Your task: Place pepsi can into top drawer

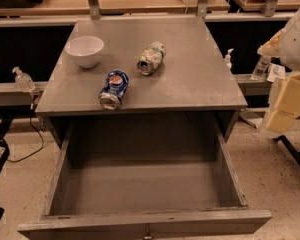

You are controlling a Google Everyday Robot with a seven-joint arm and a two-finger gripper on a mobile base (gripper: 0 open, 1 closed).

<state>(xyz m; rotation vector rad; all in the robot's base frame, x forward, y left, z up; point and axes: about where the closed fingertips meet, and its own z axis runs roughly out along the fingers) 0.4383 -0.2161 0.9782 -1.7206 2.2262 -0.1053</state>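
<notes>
The pepsi can [113,89], dark blue with a red-white logo and slightly dented, lies on its side near the front left of the grey cabinet top [200,79]. The top drawer [145,184] is pulled fully out below it, and nothing shows inside it. Its front panel [145,225] runs along the bottom of the view. My gripper [284,109] shows as pale yellow blocks under a white arm part at the right edge. It is beside the cabinet's right side and well away from the can, and nothing shows in it.
A white bowl [84,50] stands at the back left of the cabinet top. A pale green-and-white can [151,58] lies on its side beside it. Small bottles stand on rails at left [22,79] and right [262,66]. Wooden tables run behind.
</notes>
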